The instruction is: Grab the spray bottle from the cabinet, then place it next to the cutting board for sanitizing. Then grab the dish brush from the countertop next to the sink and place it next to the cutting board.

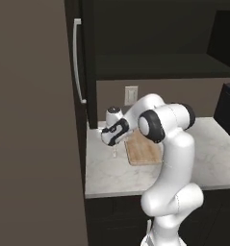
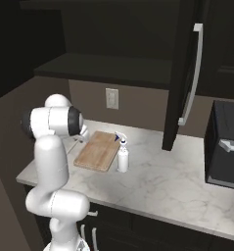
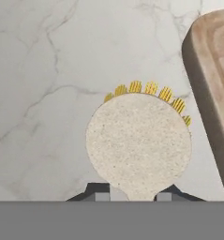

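My gripper (image 3: 130, 198) hangs low over the countertop (image 3: 43, 70), fingers pointing down at the stone, and the dish brush (image 3: 139, 145) lies roughly level between my two finger tips by its neck, its round head facing the hand camera. Whether my jaws clamp the handle or have just slackened I cannot tell; the tips sit close on either side of it, and the brush is roughly flat and right at the stone, so I judge this to be the moment of setting it down. The spot makes sense: the brush is just beside the long edge of the cutting board (image 3: 212, 79), which is where the task wants it. The brush head is a speckled cream disc with a fringe of short yellow bristles along its far rim. In the left base view my hand (image 1: 115, 132) sits by the far left corner of the board (image 1: 144, 149), close to the dark cabinet (image 1: 85, 57). On the board's other side the spray bottle (image 2: 123, 157) stands upright on the marble, just beside the board (image 2: 96, 151), so that half looks done.
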